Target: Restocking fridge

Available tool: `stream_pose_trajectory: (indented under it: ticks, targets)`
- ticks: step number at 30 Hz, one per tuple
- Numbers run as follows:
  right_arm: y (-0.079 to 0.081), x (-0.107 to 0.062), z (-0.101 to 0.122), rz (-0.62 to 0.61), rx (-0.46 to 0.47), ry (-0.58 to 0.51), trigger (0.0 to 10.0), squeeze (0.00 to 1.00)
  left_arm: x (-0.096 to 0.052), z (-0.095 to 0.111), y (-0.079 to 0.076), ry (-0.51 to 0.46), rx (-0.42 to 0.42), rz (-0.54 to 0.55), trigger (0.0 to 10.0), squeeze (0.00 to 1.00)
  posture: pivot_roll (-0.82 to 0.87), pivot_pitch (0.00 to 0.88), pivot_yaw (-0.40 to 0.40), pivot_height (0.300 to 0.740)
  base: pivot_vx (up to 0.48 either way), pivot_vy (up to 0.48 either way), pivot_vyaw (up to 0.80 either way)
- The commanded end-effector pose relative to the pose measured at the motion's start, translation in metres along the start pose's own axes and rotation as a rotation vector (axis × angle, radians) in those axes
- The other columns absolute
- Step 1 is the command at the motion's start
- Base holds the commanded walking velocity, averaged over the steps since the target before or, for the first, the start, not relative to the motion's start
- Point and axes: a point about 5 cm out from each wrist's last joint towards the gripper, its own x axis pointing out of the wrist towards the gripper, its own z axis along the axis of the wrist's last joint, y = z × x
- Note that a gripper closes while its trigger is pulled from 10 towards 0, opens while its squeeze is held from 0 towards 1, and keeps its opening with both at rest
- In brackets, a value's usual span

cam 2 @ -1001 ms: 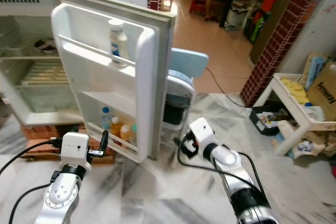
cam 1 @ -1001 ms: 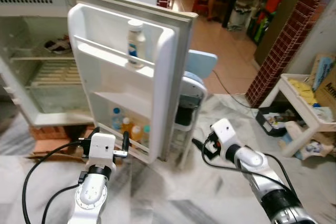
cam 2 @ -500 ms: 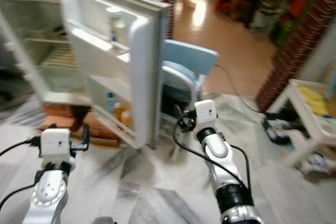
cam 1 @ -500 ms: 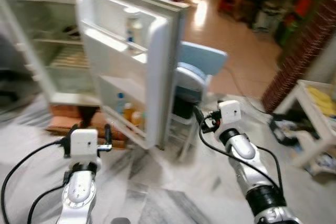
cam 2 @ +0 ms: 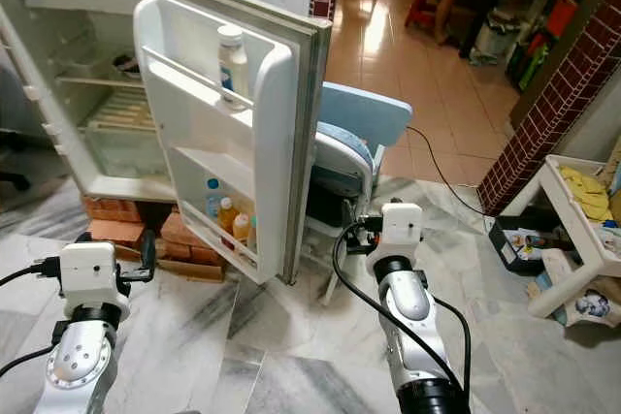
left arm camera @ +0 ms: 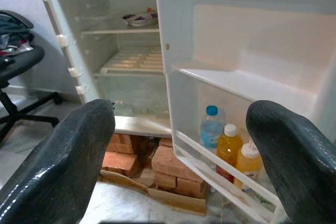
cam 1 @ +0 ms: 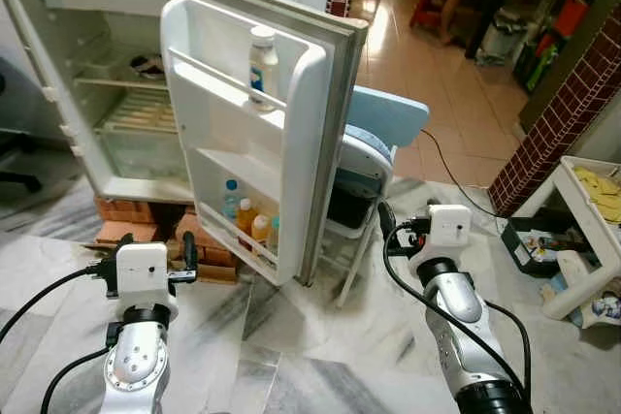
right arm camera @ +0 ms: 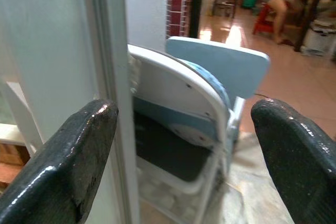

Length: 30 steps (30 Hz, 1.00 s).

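White fridge (cam 1: pixel 87 75), upper left of frame, door (cam 1: pixel 257 133) swung open; bottles (cam 1: pixel 250 225) on its bottom rack. Left gripper (left arm camera: pixel 178 150) and right gripper (right arm camera: pixel 181 145): jaws spread wide, both empty, facing door.

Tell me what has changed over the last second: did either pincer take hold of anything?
No. The view has swung and the robot has shifted, so the fridge door now sits more central. The right pincer has come up closer to the blue chair beside the door edge. The left pincer still faces the bottles in the bottom door rack. Both stay open and empty; the white bottle is still on the upper door shelf.
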Motion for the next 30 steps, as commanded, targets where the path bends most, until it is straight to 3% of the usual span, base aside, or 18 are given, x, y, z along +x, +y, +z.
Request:
stream_pose_trajectory:
  ticks: [1, 9, 15, 21, 30]
  targets:
    - [0.002, 0.01, 0.013, 0.012, -0.002, -0.039, 10.0, 0.0, 0.002, 0.001, -0.003, -0.001, -0.007, -0.012, 10.0, 0.0, 0.12, 0.0, -0.065, 0.74, 0.431, 0.0, 0.0]
    - [0.001, 0.012, 0.018, 0.033, -0.018, -0.062, 10.0, 0.0, 0.003, -0.002, -0.003, 0.014, -0.012, -0.003, 10.0, 0.0, 0.11, 0.0, -0.063, 0.74, 0.39, 0.0, 0.0]
    - [0.001, 0.013, 0.018, 0.037, -0.023, -0.06, 10.0, 0.0, 0.003, -0.002, -0.008, 0.015, -0.027, -0.025, 10.0, 0.0, 0.11, 0.0, -0.064, 0.74, 0.0, 0.0, 0.0]
    - [0.004, 0.018, 0.02, 0.067, -0.015, -0.066, 10.0, 0.0, -0.007, -0.015, -0.007, 0.063, -0.011, -0.029, 10.0, 0.0, 0.12, 0.0, -0.067, 0.74, 0.0, 0.0, 0.0]
    - [0.009, 0.027, 0.026, 0.117, -0.019, -0.085, 10.0, 0.0, -0.009, -0.017, -0.007, 0.073, -0.006, -0.025, 10.0, 0.0, 0.12, 0.0, -0.071, 0.74, 0.0, 0.0, 0.7]
